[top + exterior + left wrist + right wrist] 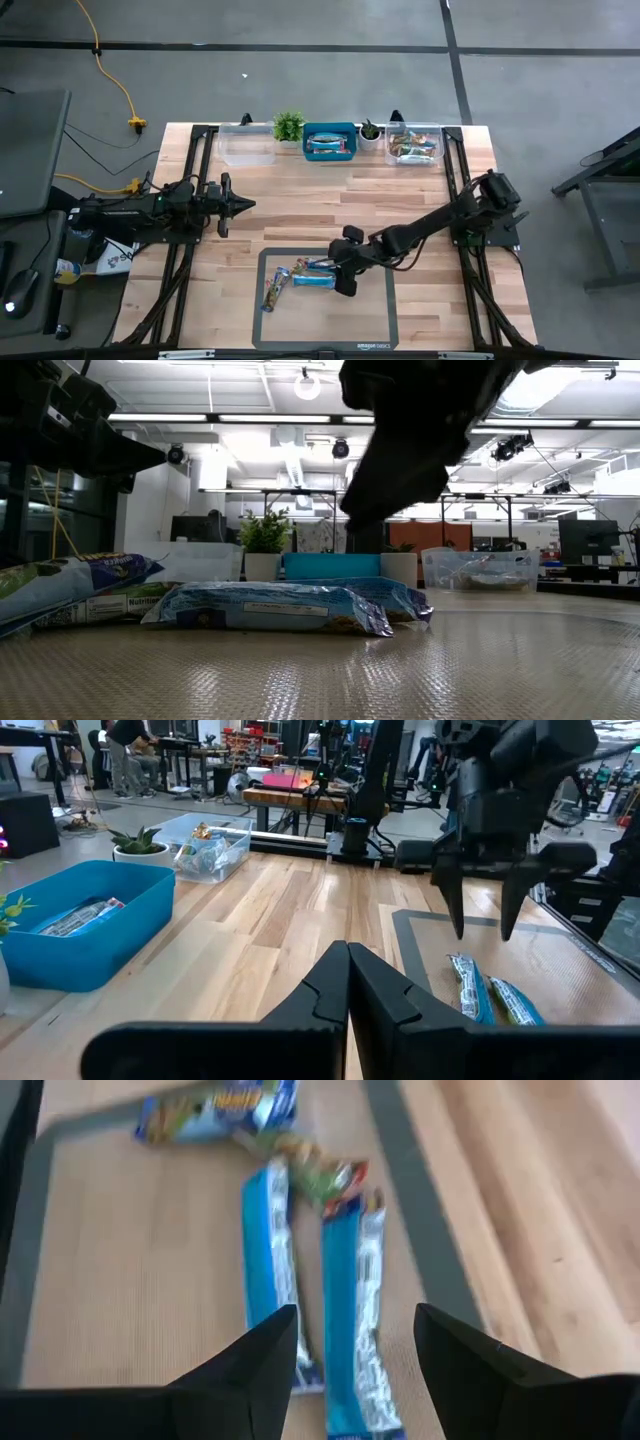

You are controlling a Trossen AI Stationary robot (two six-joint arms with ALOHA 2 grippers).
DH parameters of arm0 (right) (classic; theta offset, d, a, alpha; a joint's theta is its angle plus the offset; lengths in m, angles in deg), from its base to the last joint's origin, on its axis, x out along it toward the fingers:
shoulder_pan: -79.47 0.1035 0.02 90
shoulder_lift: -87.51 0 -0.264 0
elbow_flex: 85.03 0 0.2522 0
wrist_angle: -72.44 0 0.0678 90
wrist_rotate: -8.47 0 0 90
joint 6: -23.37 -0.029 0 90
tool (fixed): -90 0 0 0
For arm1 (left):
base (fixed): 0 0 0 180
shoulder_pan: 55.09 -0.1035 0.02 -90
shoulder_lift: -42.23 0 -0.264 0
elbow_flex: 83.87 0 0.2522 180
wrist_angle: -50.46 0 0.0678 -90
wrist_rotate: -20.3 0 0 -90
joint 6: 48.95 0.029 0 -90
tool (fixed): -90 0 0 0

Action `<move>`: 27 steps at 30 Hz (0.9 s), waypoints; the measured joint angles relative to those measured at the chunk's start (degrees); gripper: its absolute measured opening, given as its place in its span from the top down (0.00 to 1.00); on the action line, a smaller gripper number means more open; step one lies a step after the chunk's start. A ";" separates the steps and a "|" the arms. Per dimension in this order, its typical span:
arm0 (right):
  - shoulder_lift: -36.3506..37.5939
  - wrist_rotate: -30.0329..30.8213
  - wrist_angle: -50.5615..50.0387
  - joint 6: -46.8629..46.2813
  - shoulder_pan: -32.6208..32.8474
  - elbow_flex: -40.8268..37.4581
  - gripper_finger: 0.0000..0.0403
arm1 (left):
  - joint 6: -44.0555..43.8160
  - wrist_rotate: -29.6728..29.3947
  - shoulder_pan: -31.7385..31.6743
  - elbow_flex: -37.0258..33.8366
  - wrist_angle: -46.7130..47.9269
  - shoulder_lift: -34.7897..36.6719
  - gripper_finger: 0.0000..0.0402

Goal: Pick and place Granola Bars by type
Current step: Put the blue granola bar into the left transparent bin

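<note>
Your right gripper (355, 1365) hangs released over two light blue granola bars (350, 1295) on the mat (375, 325) near the desk's front edge; they lie side by side, almost touching, so closing could pinch both or skid one aside. Their long axes run parallel, in line with the gripper's reach. The left gripper (347, 985) waits clenched near the left edge.

The right gripper (337, 272) hangs low with fingers spread apart; the left gripper (246, 204) waits, fingers pressed together.
</note>
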 joint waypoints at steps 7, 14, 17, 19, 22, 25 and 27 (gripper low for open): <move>-2.03 -0.30 -4.61 7.35 0.02 0.00 0.54 | -0.02 0.00 0.00 0.00 0.00 0.02 1.00; -3.38 0.00 -6.09 8.77 0.02 0.00 0.54 | -0.02 0.00 0.00 0.00 0.00 0.02 1.00; -3.44 -1.01 -6.37 8.71 0.02 0.00 0.54 | 0.00 0.00 0.02 0.00 0.00 0.01 1.00; -3.44 -2.41 -6.27 8.15 0.02 0.02 0.54 | -0.01 0.00 0.00 -0.01 0.00 0.01 1.00; -3.50 -4.05 -6.66 7.86 0.21 0.02 0.54 | -0.02 0.02 0.02 0.00 0.00 0.00 1.00; -3.89 -4.06 -6.70 7.83 0.51 0.02 0.54 | -0.01 0.02 0.01 0.00 0.00 0.00 1.00; -4.30 -4.08 -6.37 7.76 0.69 0.02 0.54 | -0.01 0.02 0.02 0.00 0.00 0.01 1.00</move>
